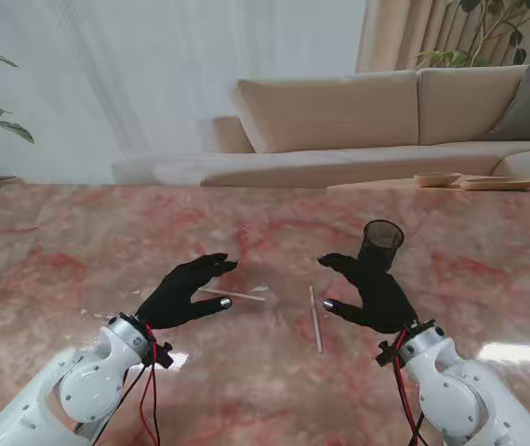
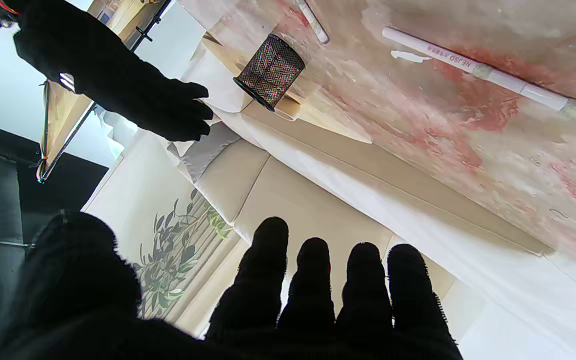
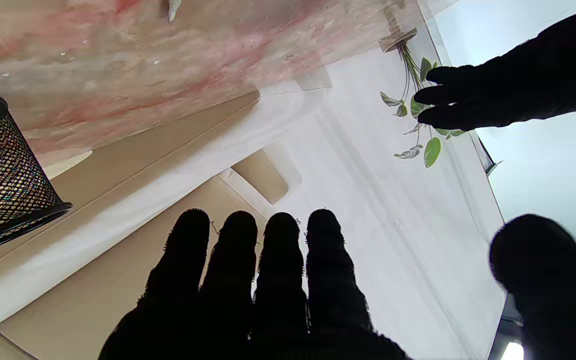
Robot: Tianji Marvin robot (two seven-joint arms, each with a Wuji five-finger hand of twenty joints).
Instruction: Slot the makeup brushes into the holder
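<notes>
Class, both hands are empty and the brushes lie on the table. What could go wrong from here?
The two thin white brushes lie flat on the glossy pink marble table, so fingers may slip.

The black mesh holder stands just behind the right hand, which could tip it.

The left hand is open too.

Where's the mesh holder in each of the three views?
Stand view: mesh holder stands upright on the table, right of centre, just beyond the right hand.
Left wrist view: the holder shows near the table's far edge, beside the right hand.
Right wrist view: the holder is large and cut off by the frame edge.
Shared landmark: the beige sofa.
</notes>
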